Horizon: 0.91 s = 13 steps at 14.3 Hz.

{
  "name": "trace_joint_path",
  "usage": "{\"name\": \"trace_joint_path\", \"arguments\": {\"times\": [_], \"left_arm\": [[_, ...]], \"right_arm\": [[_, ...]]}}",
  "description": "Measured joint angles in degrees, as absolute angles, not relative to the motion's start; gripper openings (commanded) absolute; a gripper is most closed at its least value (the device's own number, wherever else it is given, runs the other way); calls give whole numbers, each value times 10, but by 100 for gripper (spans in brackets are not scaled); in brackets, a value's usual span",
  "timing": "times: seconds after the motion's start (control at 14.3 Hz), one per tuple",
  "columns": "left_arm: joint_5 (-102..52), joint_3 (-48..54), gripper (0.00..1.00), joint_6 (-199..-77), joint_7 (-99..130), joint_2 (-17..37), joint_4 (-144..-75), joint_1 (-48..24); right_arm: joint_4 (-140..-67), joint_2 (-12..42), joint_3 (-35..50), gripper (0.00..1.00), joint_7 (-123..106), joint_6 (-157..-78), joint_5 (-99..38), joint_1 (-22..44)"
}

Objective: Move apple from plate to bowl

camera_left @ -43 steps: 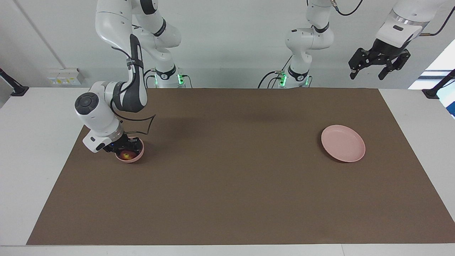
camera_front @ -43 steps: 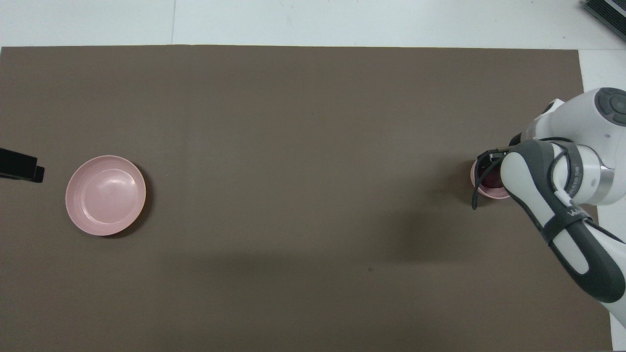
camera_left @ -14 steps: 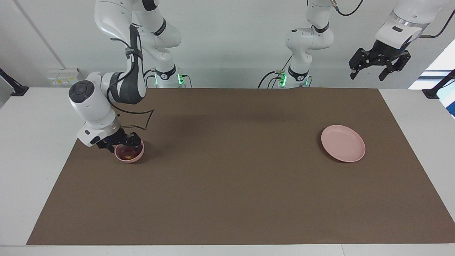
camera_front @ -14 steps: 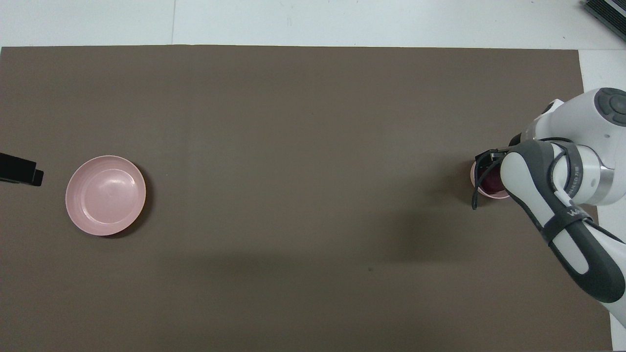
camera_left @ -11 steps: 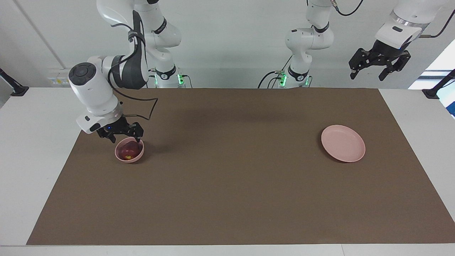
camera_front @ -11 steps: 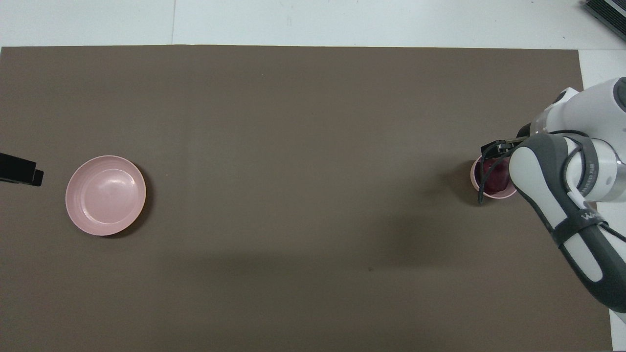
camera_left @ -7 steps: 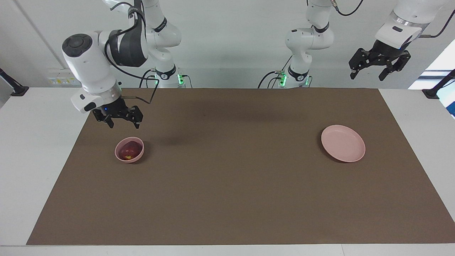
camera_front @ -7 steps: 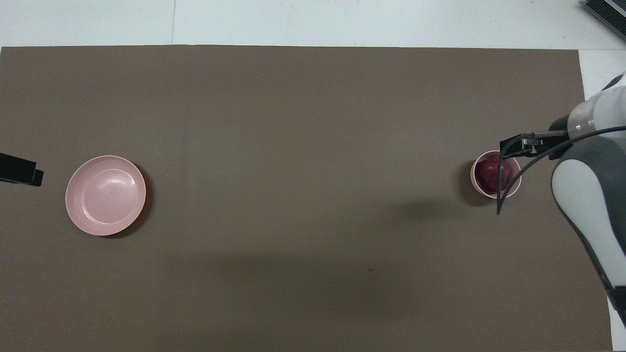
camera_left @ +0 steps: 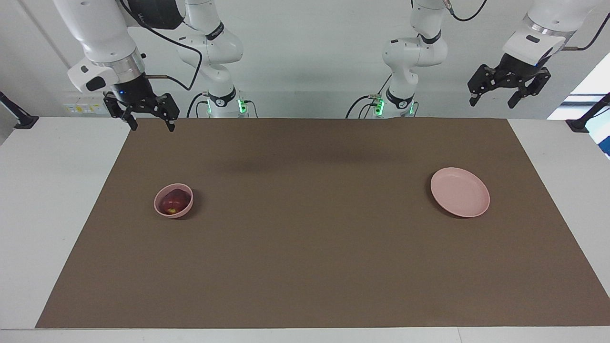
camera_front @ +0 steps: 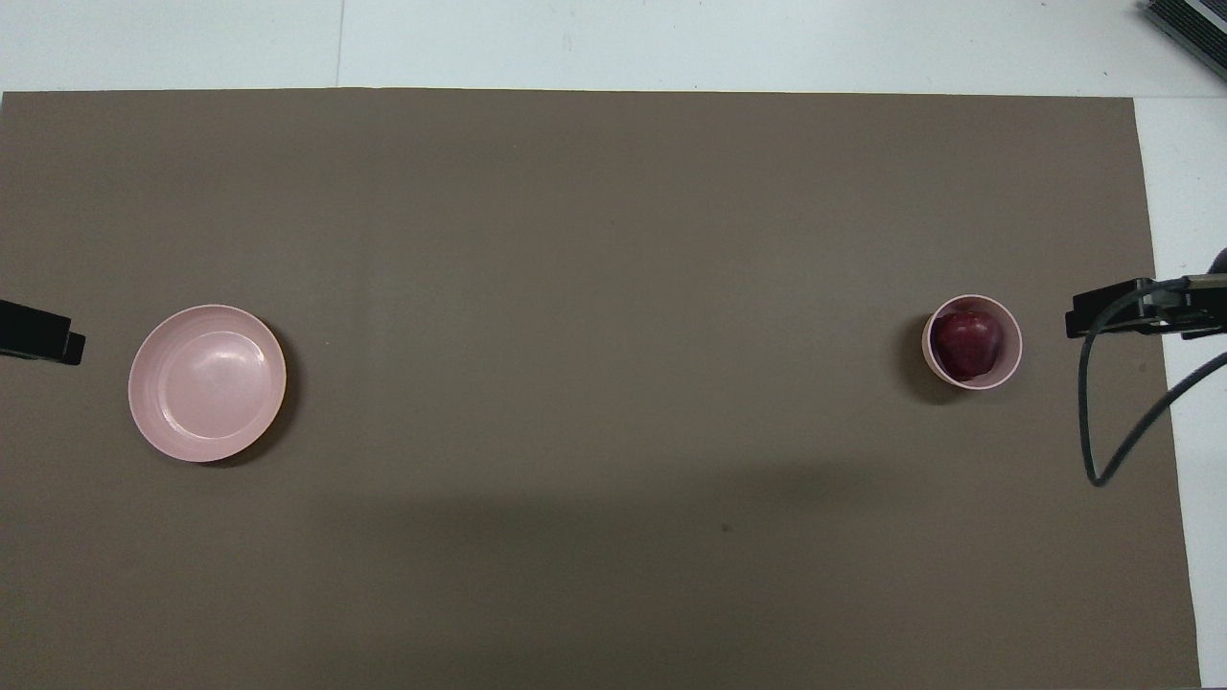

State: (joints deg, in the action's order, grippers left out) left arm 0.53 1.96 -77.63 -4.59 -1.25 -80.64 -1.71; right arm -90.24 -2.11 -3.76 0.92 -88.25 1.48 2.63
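The dark red apple (camera_left: 172, 203) (camera_front: 967, 342) lies in the small pink bowl (camera_left: 183, 210) (camera_front: 1013, 355) toward the right arm's end of the table. The flat pink plate (camera_left: 460, 191) (camera_front: 207, 381) lies bare toward the left arm's end. My right gripper (camera_left: 150, 123) (camera_front: 1141, 309) is open and empty, high in the air toward the right arm's end of the mat, well clear of the bowl. My left gripper (camera_left: 508, 93) (camera_front: 38, 333) is open and empty, raised high at the left arm's end of the table, where that arm waits.
A brown mat (camera_left: 314, 228) (camera_front: 575, 287) covers most of the white table (camera_left: 43, 190). A black cable (camera_front: 1112, 450) hangs from the right arm near the mat's edge.
My right gripper, open, has risen from just above the bowl. The apple stays in the bowl. The left arm has not moved.
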Motion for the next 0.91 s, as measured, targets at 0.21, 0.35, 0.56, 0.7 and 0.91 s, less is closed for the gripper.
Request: {"name": "trace_joint_path", "arguments": {"times": [0.21, 0.35, 0.56, 0.7, 0.91], "left_arm": [[5, 20, 100, -776, -46, -13, -806, -17], [5, 20, 100, -776, -46, -13, -806, -17], [5, 20, 100, -776, -46, -13, -806, -17], [5, 20, 100, -776, -46, -13, -806, -17], [5, 20, 100, -776, -46, -13, -806, -17]], "right_arm": [[-876, -42, -38, 100, 9, -833, 15, 26], [-873, -60, -38, 100, 9, -819, 16, 26], [-879, -67, -38, 100, 9, -811, 16, 25], [-885, -66, -37, 100, 9, -812, 15, 25], [-890, -65, -36, 100, 8, -812, 15, 26]]}}
